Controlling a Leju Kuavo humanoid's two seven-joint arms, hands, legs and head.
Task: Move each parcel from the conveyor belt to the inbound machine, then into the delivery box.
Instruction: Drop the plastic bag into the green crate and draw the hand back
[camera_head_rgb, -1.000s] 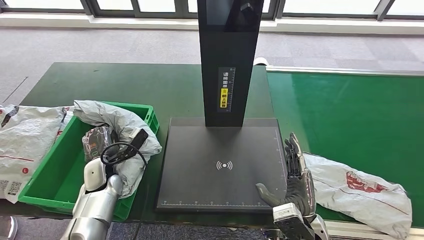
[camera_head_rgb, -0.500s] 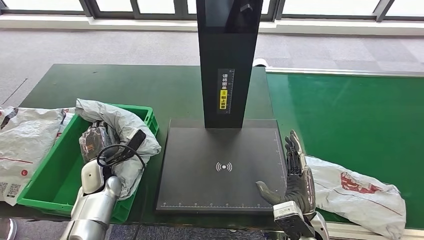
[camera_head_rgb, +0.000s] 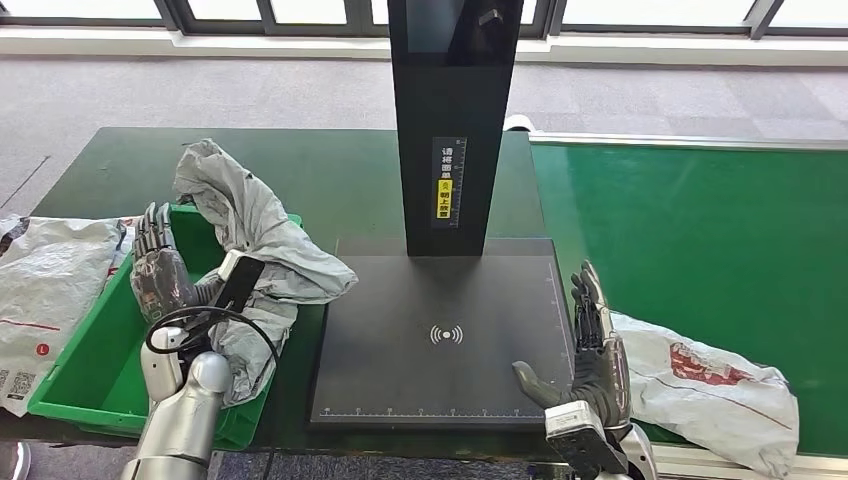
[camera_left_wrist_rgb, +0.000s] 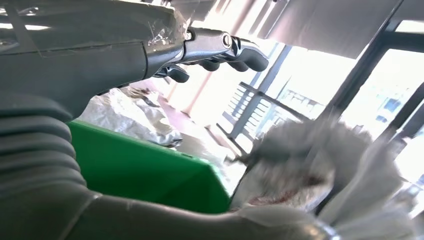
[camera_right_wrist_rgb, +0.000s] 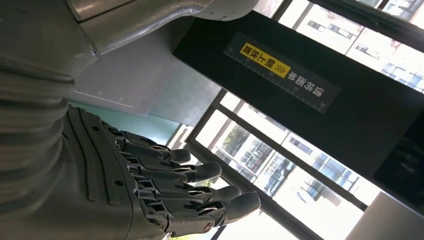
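A crumpled grey parcel (camera_head_rgb: 255, 250) lies over the right side of the green delivery box (camera_head_rgb: 85, 385), part of it sticking up above the rim; it is blurred in the left wrist view (camera_left_wrist_rgb: 300, 170). My left hand (camera_head_rgb: 155, 268) stands over the box just left of that parcel, fingers spread and holding nothing (camera_left_wrist_rgb: 220, 47). My right hand (camera_head_rgb: 592, 345) is upright and open at the right edge of the inbound machine's black plate (camera_head_rgb: 445, 300). Just right of it, a white parcel with red print (camera_head_rgb: 700, 385) lies on the green conveyor belt (camera_head_rgb: 700, 220).
The machine's tall black column (camera_head_rgb: 455, 120) rises behind the plate and also appears in the right wrist view (camera_right_wrist_rgb: 300, 90). More white parcels (camera_head_rgb: 50, 285) lie on the dark green table (camera_head_rgb: 330, 170) left of the box. Grey floor and windows lie beyond.
My left hand has let go of the grey parcel and moved up and to the left with its fingers spread. The parcel has flopped up and toward the plate. The right hand has stayed put.
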